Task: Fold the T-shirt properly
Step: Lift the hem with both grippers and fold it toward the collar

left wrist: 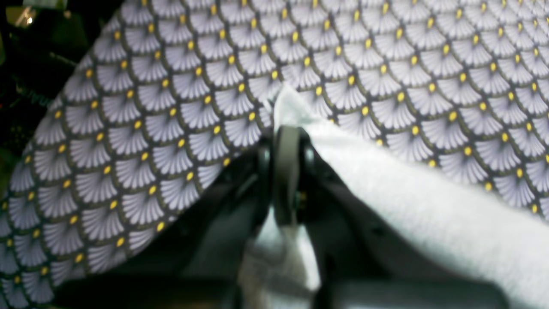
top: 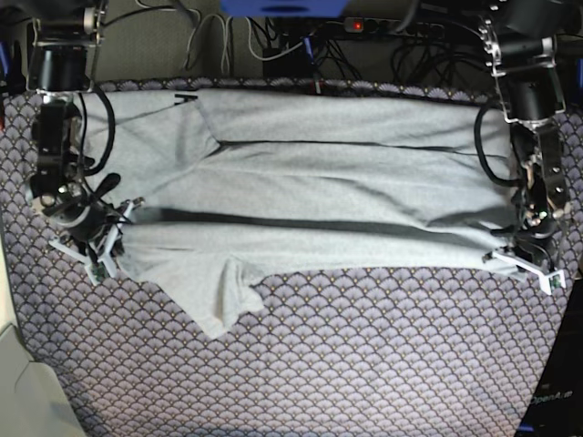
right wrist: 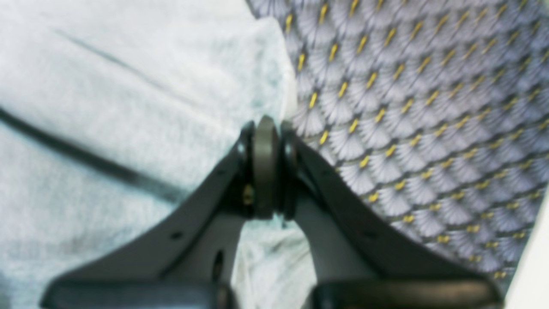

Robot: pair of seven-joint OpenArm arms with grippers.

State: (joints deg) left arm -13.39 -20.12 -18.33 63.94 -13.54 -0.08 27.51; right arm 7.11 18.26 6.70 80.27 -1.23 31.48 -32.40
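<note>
The right gripper (right wrist: 266, 128) has its jaws pressed together on the edge of the grey T-shirt (right wrist: 128, 107), beside the scallop-patterned cloth (right wrist: 429, 107).

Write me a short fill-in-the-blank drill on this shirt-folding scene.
1. Both grippers are shut on the edge of the ___.
2. The T-shirt lies on a cloth patterned with ___.
3. The left gripper holds it at the base view's ___ side; the right gripper holds the other.

Missing: T-shirt; scallops; right

A scallop-patterned cloth (top: 301, 364) (purple-grey, yellow dots) covers the table; cables (top: 273, 41) trail behind.
</note>
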